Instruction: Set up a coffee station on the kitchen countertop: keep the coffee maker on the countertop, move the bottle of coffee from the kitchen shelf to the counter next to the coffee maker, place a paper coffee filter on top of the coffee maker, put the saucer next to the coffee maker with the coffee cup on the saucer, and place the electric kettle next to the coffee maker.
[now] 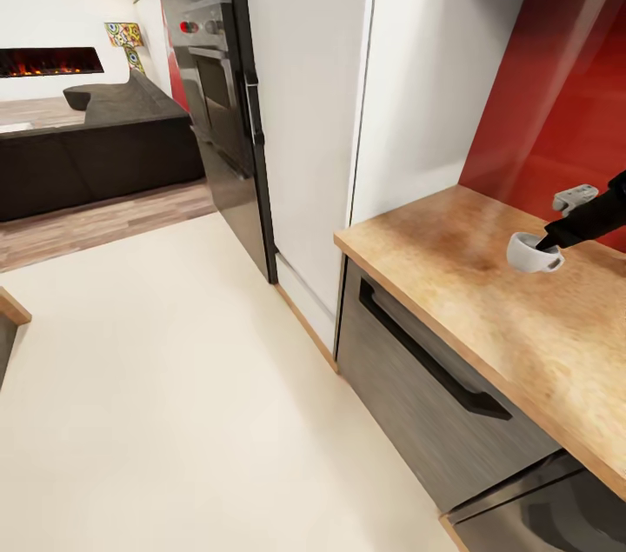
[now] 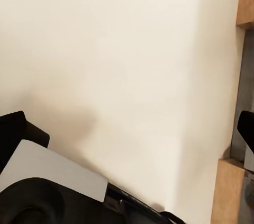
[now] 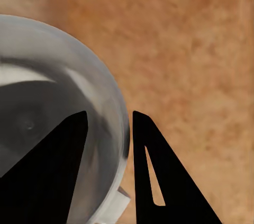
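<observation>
A white coffee cup [image 1: 529,254] hangs just above the wooden countertop [image 1: 452,274] at the right, with my right gripper [image 1: 549,244] shut on its rim. In the right wrist view the cup [image 3: 58,102] is seen from above, its wall pinched between the two black fingers [image 3: 159,171], one inside and one outside; my right gripper [image 3: 110,123] sits over bare wood. The left wrist view looks down on cream floor [image 2: 121,65] and part of the robot's dark base [image 2: 47,197]. Coffee maker, saucer, kettle, filter and coffee bottle are out of view.
A red backsplash [image 1: 565,100] rises behind the counter, with grey drawers [image 1: 435,378] under it. A tall white cabinet [image 1: 348,100] and a steel oven column [image 1: 213,83] stand to the left. Open cream floor [image 1: 174,378] lies in front; a dark sofa [image 1: 96,152] sits far left.
</observation>
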Robot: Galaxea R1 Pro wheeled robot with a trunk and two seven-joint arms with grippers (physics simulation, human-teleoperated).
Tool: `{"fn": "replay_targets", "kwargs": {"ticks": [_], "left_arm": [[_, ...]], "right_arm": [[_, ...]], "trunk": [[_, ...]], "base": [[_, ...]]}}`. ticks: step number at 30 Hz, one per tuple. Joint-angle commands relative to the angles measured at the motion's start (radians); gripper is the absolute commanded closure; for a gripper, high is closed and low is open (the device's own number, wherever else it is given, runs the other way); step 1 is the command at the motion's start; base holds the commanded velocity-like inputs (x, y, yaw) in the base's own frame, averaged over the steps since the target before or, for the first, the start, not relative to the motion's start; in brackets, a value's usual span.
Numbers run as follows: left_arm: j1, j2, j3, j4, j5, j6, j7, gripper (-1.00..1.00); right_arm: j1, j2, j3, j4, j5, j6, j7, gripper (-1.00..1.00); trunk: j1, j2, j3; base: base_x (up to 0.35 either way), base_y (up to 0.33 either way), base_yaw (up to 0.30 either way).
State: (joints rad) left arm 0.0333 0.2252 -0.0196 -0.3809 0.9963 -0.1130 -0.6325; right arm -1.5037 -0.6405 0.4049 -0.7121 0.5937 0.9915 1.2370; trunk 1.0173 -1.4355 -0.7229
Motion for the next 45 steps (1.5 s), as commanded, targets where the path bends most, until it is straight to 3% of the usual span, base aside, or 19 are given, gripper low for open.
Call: {"fn": "replay_targets", "kwargs": {"ticks": [1,5,14,18,25,31,33,45], "left_arm": [[0.000,0.000,-0.002,-0.001,0.002,-0.004,-0.001,-1.00],[0.000,0.001,-0.001,0.000,0.002,-0.004,-0.001,-1.00],[0.000,0.001,-0.001,0.001,0.002,-0.004,-0.001,-1.00],[0.000,0.001,-0.002,0.001,0.002,-0.004,0.000,-1.00],[0.000,0.001,-0.002,0.001,0.002,-0.004,0.000,-1.00],[0.000,0.001,-0.002,0.001,0.002,-0.004,0.000,-1.00],[0.000,0.001,-0.002,0.001,0.002,-0.004,0.000,-1.00],[0.000,0.000,-0.003,0.002,0.002,-0.004,0.001,-1.00]], "right_arm": [[-0.001,-0.001,0.003,-0.003,0.009,0.007,0.011,1.00],[-0.001,-0.002,0.006,-0.057,0.004,0.010,0.012,1.00],[-0.001,-0.005,0.006,-0.068,0.000,0.009,0.019,1.00],[-0.001,-0.005,0.005,-0.086,0.002,0.009,0.089,1.00],[0.002,-0.005,0.005,-0.168,0.002,0.011,0.130,1.00],[0.039,-0.005,0.005,-0.196,0.003,0.012,0.151,1.00],[0.076,-0.006,0.005,-0.271,0.004,0.013,0.155,1.00],[0.100,-0.006,0.003,-0.322,0.005,0.015,0.156,1.00]], "trunk": [[0.000,0.000,-0.001],[0.000,0.000,-0.001],[0.000,0.000,0.002],[0.000,0.000,0.005],[0.000,0.000,0.008],[0.000,0.000,0.008],[0.000,0.000,0.009],[0.000,0.000,0.021]], "base": [[0.000,0.000,0.000],[0.000,0.000,0.000],[-0.096,0.000,-0.072],[-0.020,0.000,-0.213],[-0.005,0.000,-0.080],[-0.001,0.000,-0.015],[0.000,0.000,-0.092],[-0.003,0.000,-0.192]]}}
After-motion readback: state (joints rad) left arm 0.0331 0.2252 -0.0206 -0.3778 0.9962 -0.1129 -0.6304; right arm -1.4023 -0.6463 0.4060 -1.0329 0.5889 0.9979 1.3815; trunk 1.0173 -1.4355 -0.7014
